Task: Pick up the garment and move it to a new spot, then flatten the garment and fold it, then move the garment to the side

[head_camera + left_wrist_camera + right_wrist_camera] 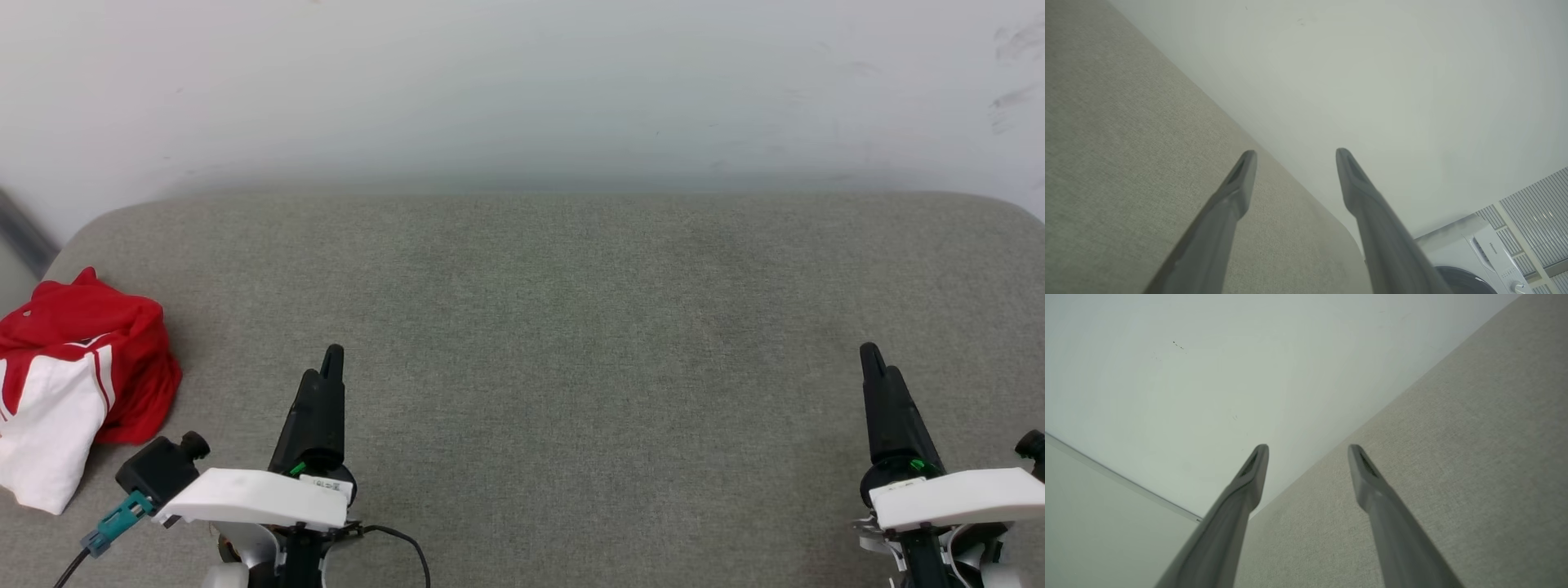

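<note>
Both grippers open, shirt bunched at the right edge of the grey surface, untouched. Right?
Wrong side: the shirt lies bunched at the left edge of the grey surface, as the head view shows. The left gripper and right gripper are open, and neither touches it.

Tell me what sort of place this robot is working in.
Likely a laundry room or test space: a white front-loading washing machine stands beyond the grey fabric-covered table, a crumpled red-and-white garment lies at the table's left end, and a plain white wall backs it.
</note>
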